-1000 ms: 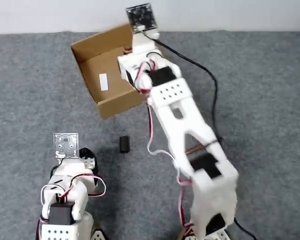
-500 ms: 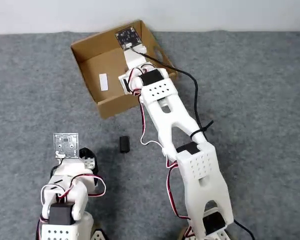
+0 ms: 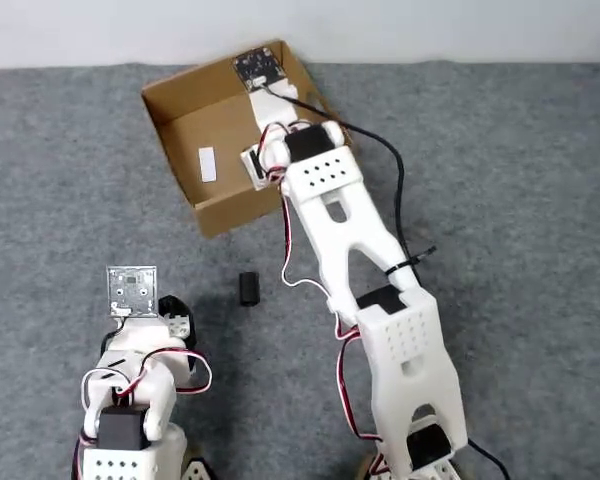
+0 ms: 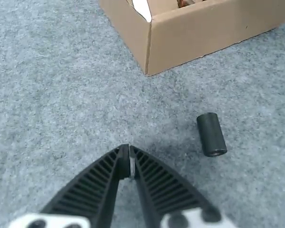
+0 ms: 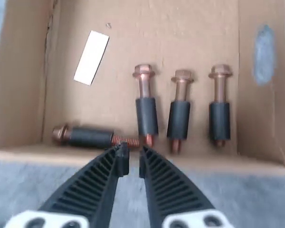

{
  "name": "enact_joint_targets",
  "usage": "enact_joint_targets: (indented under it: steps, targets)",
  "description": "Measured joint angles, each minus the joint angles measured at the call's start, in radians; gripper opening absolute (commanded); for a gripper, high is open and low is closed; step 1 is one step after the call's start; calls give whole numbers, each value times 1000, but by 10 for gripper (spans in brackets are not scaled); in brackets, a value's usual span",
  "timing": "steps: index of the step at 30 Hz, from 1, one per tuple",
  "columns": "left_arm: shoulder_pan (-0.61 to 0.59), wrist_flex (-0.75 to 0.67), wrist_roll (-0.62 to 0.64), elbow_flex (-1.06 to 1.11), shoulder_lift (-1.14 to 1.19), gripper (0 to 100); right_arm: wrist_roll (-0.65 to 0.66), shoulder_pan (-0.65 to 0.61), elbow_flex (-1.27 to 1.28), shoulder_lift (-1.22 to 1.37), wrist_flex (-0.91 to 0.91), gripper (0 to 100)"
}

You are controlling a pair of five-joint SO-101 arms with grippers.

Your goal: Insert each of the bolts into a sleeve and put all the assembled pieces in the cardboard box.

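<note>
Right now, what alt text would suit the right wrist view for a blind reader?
Four copper bolts, each in a black sleeve, lie in a cardboard box: three side by side, one crosswise along the wall below the black jaws, which stand slightly apart. A white label lies on the box floor.

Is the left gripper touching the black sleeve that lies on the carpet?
Apart. The left wrist view shows bare carpet between the left gripper and the black sleeve.

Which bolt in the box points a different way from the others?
The sleeved bolt lying crosswise by the cardboard box wall; the other three lie parallel.
</note>
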Motion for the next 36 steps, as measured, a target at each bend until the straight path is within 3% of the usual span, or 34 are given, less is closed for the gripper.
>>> enact_joint_targets:
  steps: [6,12,19,26,36]
  targets:
    - [-110,0,3,0,0,6,-120,0,-18,-81,232,21]
    - [-123,0,3,0,0,6,-273,-54,-18,-100,468,27]
    - [-123,0,3,0,0,6,-334,-176,-18,-92,471,30]
    - [-121,0,3,0,0,6,-388,-235,-18,44,471,199]
    - [-121,0,3,0,0,6,-391,-252,-18,149,471,149]
